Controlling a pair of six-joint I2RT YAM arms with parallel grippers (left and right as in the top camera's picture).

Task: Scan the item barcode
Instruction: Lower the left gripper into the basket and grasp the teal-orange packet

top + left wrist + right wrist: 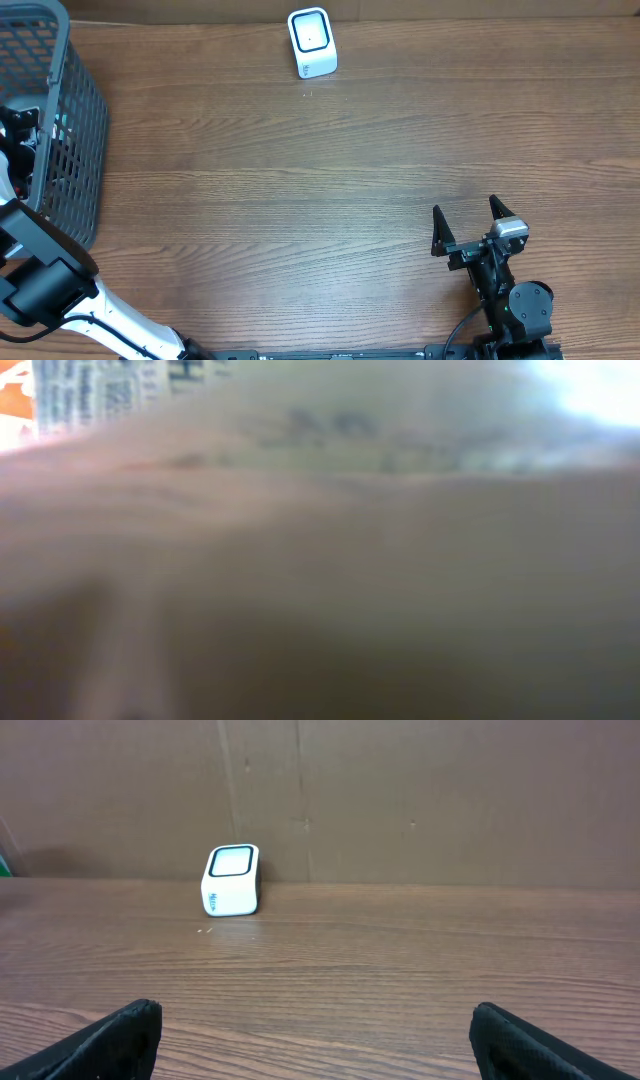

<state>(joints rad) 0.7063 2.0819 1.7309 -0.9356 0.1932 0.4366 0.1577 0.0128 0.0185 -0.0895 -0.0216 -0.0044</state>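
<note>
The white barcode scanner [312, 42] stands at the table's far edge, its window facing up; it also shows in the right wrist view [232, 880]. My left gripper [17, 125] reaches down into the grey mesh basket [72, 120] at the far left, its jaws hidden from above. The left wrist view is filled by a blurred pinkish-brown item surface [320, 560] pressed close to the lens, with printed text [100, 395] at the top left. No fingers show there. My right gripper [466, 208] rests open near the table's front right, nothing between its fingers [130, 1035].
A brown cardboard wall [400, 790] backs the table behind the scanner. Bare wood tabletop [300, 200] stretches between the basket and the right arm.
</note>
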